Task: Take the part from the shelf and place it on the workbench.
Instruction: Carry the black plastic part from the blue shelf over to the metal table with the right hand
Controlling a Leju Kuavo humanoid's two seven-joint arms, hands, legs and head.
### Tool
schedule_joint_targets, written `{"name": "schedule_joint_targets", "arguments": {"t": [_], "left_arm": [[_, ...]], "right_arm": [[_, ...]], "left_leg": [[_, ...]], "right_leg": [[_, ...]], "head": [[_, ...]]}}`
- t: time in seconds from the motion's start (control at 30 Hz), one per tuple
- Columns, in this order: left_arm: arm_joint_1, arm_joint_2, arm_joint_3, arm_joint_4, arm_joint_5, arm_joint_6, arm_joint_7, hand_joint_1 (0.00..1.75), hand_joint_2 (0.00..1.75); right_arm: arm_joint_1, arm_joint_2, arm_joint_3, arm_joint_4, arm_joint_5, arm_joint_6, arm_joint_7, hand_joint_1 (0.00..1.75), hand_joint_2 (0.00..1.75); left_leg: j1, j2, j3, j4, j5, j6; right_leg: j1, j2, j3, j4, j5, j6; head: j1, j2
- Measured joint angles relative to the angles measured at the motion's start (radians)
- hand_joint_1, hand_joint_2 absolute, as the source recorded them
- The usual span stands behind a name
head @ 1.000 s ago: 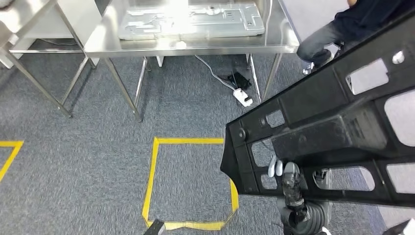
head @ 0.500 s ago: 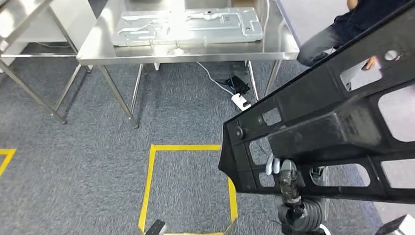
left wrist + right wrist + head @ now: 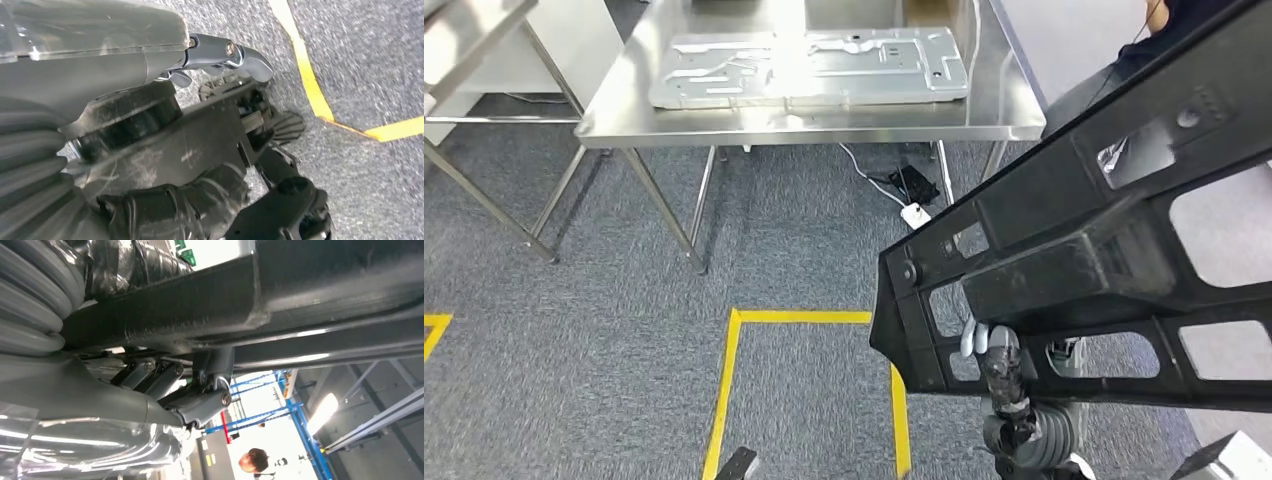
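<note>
The part [image 3: 1074, 270] is a large black plastic frame with cut-out windows, slanting across the right of the head view. My right hand [image 3: 999, 365] grips its lower rail from beneath. In the right wrist view that hand [image 3: 165, 395] is clamped around a black bar of the part [image 3: 310, 285]. The steel workbench [image 3: 804, 128] stands ahead at the top of the head view, with a flat silver metal panel [image 3: 814, 65] lying on it. My left hand [image 3: 150, 125] hangs low over the carpet and holds nothing, thumb [image 3: 225, 52] stretched out.
A person [image 3: 1124, 70] sits beyond the workbench's right end, partly hidden by the part. A white power strip [image 3: 916, 213] and cables lie under the bench. Yellow floor tape [image 3: 729, 380] marks a square on the grey carpet. Another steel table [image 3: 474, 40] stands at far left.
The whole view has shifted: the camera has come closer to the workbench, and the yellow square has slid down the picture. The part stays in my right hand.
</note>
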Motion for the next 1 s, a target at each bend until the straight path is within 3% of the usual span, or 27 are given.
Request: {"name": "schedule_joint_targets", "arguments": {"t": [0.07, 0.13, 0.2, 0.23, 0.3, 0.4, 0.47, 0.53, 0.63, 0.7, 0.77, 0.83, 0.87, 0.93, 1.0], "left_arm": [[-0.002, 0.000, 0.000, 0.000, 0.000, 0.000, 0.000, 0.00, 1.75], [-0.005, -0.001, 0.000, 0.000, 0.000, 0.000, 0.000, 0.00, 1.75], [-0.004, -0.002, 0.000, 0.000, 0.000, 0.000, 0.000, 0.00, 1.75], [-0.003, -0.003, 0.000, 0.000, 0.000, 0.000, 0.000, 0.00, 1.75], [-0.002, -0.003, 0.000, 0.000, 0.000, 0.000, 0.000, 0.00, 1.75], [-0.002, -0.003, 0.000, 0.000, 0.000, 0.000, 0.000, 0.00, 1.75], [-0.001, -0.003, 0.000, 0.000, 0.000, 0.001, 0.002, 0.00, 1.75], [0.000, -0.003, 0.000, 0.000, 0.000, 0.003, 0.004, 0.00, 1.75], [0.002, -0.004, 0.000, 0.000, -0.002, 0.006, 0.004, 0.00, 1.75], [0.001, -0.005, -0.001, 0.000, -0.002, 0.015, 0.003, 0.00, 1.75], [0.000, -0.011, -0.001, 0.000, -0.002, 0.032, 0.002, 0.00, 1.75], [0.003, -0.021, -0.001, 0.000, -0.002, 0.048, 0.001, 0.00, 1.75], [0.004, -0.027, -0.001, 0.000, -0.002, 0.053, 0.001, 0.00, 1.75], [0.005, -0.034, -0.001, 0.000, -0.003, 0.055, 0.001, 0.00, 1.75], [0.004, -0.038, -0.001, 0.000, -0.004, 0.055, 0.001, 0.00, 1.75]], "right_arm": [[-0.003, 0.005, 0.000, 0.000, 0.000, 0.000, 0.000, 1.75, 1.75], [-0.005, 0.009, 0.000, 0.001, 0.000, 0.000, 0.000, 1.75, 1.75], [-0.006, 0.012, 0.000, 0.003, 0.000, 0.001, -0.001, 1.75, 1.75], [-0.007, 0.013, 0.000, 0.005, 0.000, 0.001, -0.001, 1.75, 1.75], [-0.007, 0.014, 0.000, 0.006, 0.001, 0.001, -0.001, 1.75, 1.75], [-0.006, 0.015, 0.000, 0.007, 0.001, 0.002, -0.001, 1.75, 1.75], [-0.009, 0.022, 0.000, 0.010, 0.004, 0.003, -0.003, 1.75, 1.75], [-0.014, 0.032, 0.000, 0.015, 0.010, 0.004, -0.004, 1.75, 1.75], [-0.020, 0.036, 0.000, 0.020, 0.014, 0.004, -0.005, 1.75, 1.75], [-0.023, 0.036, 0.000, 0.023, 0.014, 0.004, -0.006, 1.75, 1.75], [-0.022, 0.036, 0.000, 0.027, 0.014, 0.004, -0.006, 1.75, 1.75], [-0.022, 0.036, 0.000, 0.033, 0.012, 0.004, -0.006, 1.75, 1.75], [-0.022, 0.036, 0.000, 0.036, 0.011, 0.004, -0.007, 1.75, 1.75], [-0.021, 0.036, 0.000, 0.040, 0.009, 0.005, -0.007, 1.75, 1.75], [-0.022, 0.036, 0.000, 0.044, 0.008, 0.006, -0.008, 1.75, 1.75]], "left_leg": [[0.003, 0.003, -0.016, 0.043, -0.002, -0.008], [0.007, 0.007, -0.078, 0.140, -0.027, -0.017], [0.012, 0.009, -0.155, 0.236, -0.065, -0.027], [0.013, 0.009, -0.178, 0.261, -0.077, -0.029], [0.013, 0.010, -0.193, 0.273, -0.084, -0.031], [0.014, 0.010, -0.200, 0.265, -0.076, -0.032], [0.010, 0.012, -0.172, 0.137, 0.011, -0.022], [0.003, 0.013, -0.138, 0.012, 0.089, -0.004], [0.004, 0.010, -0.108, -0.009, 0.094, 0.019], [0.006, 0.011, -0.089, -0.015, 0.091, 0.029], [0.005, 0.010, -0.079, -0.016, 0.080, 0.034], [0.003, 0.009, -0.063, -0.016, 0.065, 0.034], [0.003, 0.007, -0.051, -0.015, 0.056, 0.033], [0.003, 0.006, -0.030, -0.012, 0.036, 0.028], [0.001, 0.005, -0.020, -0.008, 0.017, 0.018]], "right_leg": [[-0.001, -0.001, 0.020, -0.006, -0.005, -0.013], [-0.002, -0.003, 0.037, -0.012, -0.015, -0.022], [-0.002, -0.003, 0.047, -0.012, -0.025, -0.025], [-0.002, -0.002, 0.051, -0.012, -0.029, -0.025], [-0.002, -0.001, 0.054, -0.012, -0.032, -0.025], [-0.002, 0.000, 0.059, -0.012, -0.036, -0.025], [-0.003, 0.002, 0.081, -0.015, -0.056, -0.016], [-0.002, 0.003, 0.106, -0.021, -0.071, 0.001], [-0.001, 0.003, 0.110, 0.015, -0.067, 0.017], [-0.002, 0.002, 0.055, 0.108, -0.088, 0.022], [-0.002, 0.003, -0.026, 0.212, -0.139, 0.025], [-0.002, 0.002, -0.071, 0.230, -0.169, 0.027], [-0.003, 0.002, -0.072, 0.194, -0.150, 0.028], [-0.003, 0.002, -0.050, 0.080, -0.050, 0.025], [0.002, 0.001, -0.034, 0.008, 0.012, 0.016]], "head": [[-0.002, 0.000], [-0.006, 0.000], [-0.008, 0.000], [-0.008, 0.000], [-0.008, 0.000], [-0.009, 0.000], [-0.008, 0.000], [-0.007, 0.000], [-0.004, 0.000], [-0.002, 0.000], [-0.002, 0.000], [-0.002, 0.000], [-0.002, 0.000], [-0.001, 0.000], [-0.002, 0.000]]}}
